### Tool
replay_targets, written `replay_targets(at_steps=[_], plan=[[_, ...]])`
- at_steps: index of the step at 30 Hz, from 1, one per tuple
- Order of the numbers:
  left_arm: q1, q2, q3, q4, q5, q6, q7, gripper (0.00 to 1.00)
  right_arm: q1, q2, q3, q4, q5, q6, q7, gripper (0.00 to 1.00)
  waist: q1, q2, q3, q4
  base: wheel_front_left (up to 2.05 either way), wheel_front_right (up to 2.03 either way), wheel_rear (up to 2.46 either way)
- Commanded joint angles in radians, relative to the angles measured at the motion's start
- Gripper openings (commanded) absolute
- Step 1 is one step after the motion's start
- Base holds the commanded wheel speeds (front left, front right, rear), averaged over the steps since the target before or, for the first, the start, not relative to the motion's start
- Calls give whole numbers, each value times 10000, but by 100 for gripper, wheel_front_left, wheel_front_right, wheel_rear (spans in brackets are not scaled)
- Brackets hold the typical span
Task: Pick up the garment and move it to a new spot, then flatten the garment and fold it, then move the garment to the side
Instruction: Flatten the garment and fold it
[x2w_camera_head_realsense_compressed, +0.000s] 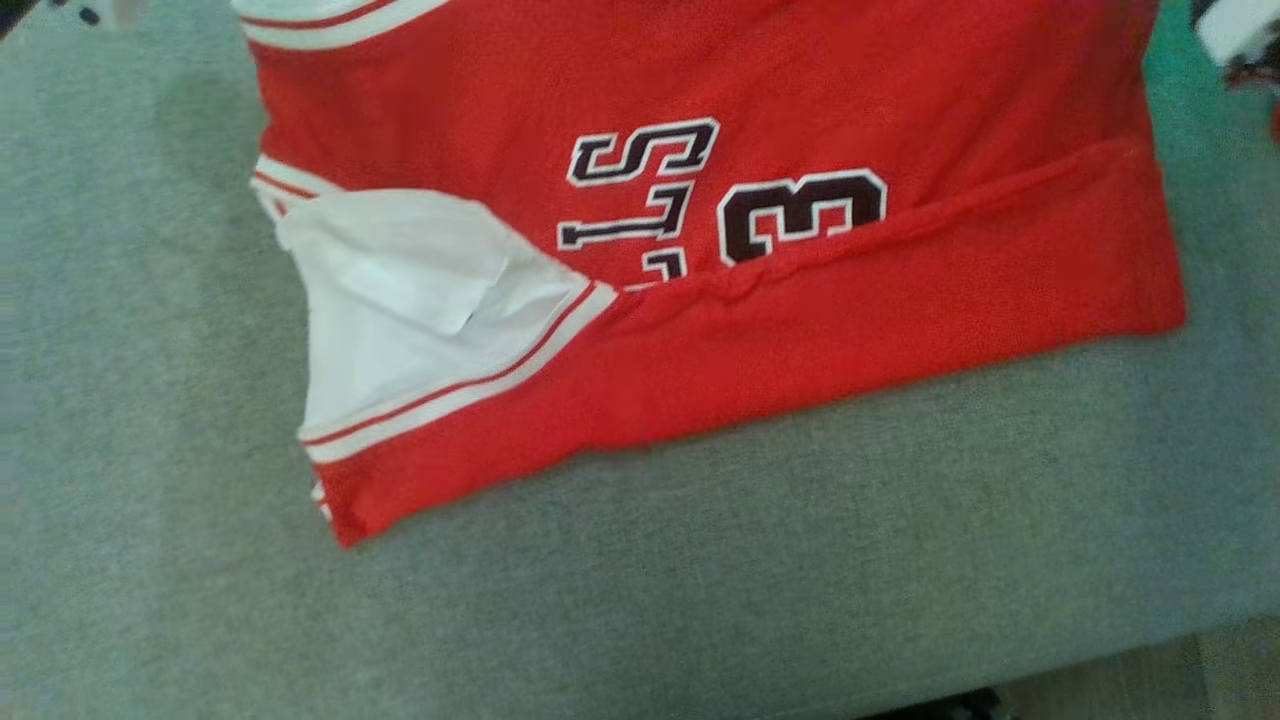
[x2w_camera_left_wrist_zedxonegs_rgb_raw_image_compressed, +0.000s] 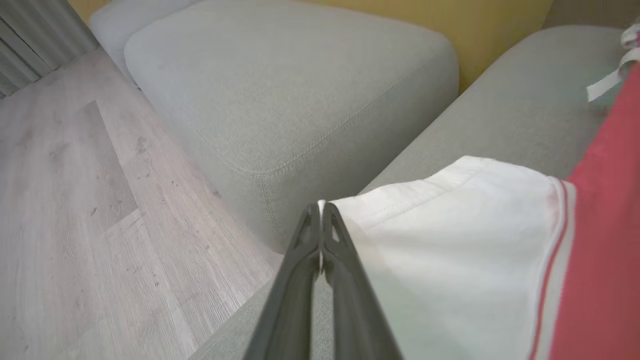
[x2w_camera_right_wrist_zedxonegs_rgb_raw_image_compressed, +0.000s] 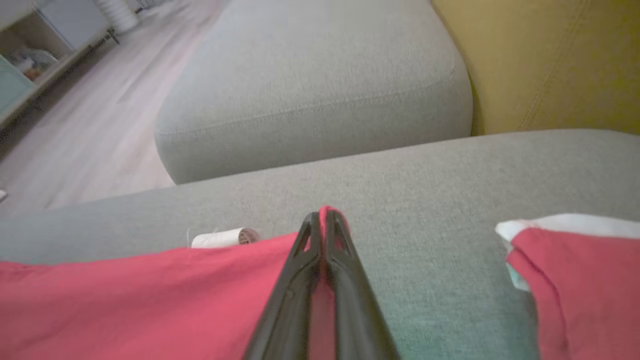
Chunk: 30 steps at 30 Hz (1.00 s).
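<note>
The left gripper (x2w_camera_left_wrist_zedxonegs_rgb_raw_image_compressed: 320, 205) is pinched shut on the white sleeve (x2w_camera_left_wrist_zedxonegs_rgb_raw_image_compressed: 450, 240) of the shirt (x2w_camera_head_realsense_compressed: 900, 90) and the right gripper (x2w_camera_right_wrist_zedxonegs_rgb_raw_image_compressed: 322, 216) on its red edge, so both should lift together, evenly, to keep it flat over the grey sofa (x2w_camera_head_realsense_compressed: 700, 570).

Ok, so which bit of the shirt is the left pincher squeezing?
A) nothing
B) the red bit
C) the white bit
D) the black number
C: the left gripper is shut on the edge of the white part of the garment, with white cloth showing between its fingertips.
</note>
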Motion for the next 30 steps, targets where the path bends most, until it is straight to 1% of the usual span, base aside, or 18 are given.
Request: replay_targets(at_steps=[1, 5, 6, 9, 14, 19, 23, 27, 30], plan=[[-329, 511, 523, -379, -270, 21, -399, 0, 643, -456, -171, -502, 246, 67, -185, 0, 0, 0, -218, 236, 0, 0, 0], [425, 996, 493, -1229, -629, 26, -1090, 0, 1628, -991, -395, -1051, 560, 67, -456, 0, 0, 0, -447, 520, 0, 0, 0], [425, 996, 493, -1229, -629, 26, -1090, 0, 1628, -991, -395, -1051, 560, 67, -456, 0, 0, 0, -447, 520, 0, 0, 0], [1230, 1474, 466, -2021, -728, 245, -1645, 0, 2390, -1325, -574, -1352, 633, 67, -635, 0, 0, 0, -648, 708, 0, 0, 0], [2706, 2267, 215, -3619, -811, 1000, -2275, 0, 3581, -1633, -879, -1906, 577, 67, -792, 0, 0, 0, -944, 939, 0, 0, 0], [3968, 2974, -174, -5024, -644, 1936, -2667, 0, 4670, -1790, -1295, -2584, 353, 67, -857, 0, 0, 0, -1085, 1027, 0, 0, 0], [4907, 3224, -397, -5603, -787, 2516, -3047, 0, 5562, -1843, -1763, -3093, 71, 67, -817, 0, 0, 0, -1124, 1084, 0, 0, 0], [5716, 3220, -612, -5908, -907, 2817, -3346, 0, 6466, -1780, -2366, -3597, -197, 67, -681, 0, 0, 0, -1126, 1127, 0, 0, 0], [6210, 3095, -742, -6022, -946, 2991, -3446, 0, 6987, -1627, -2800, -3883, -434, 67, -566, 0, 0, 0, -1116, 1142, 0, 0, 0]])
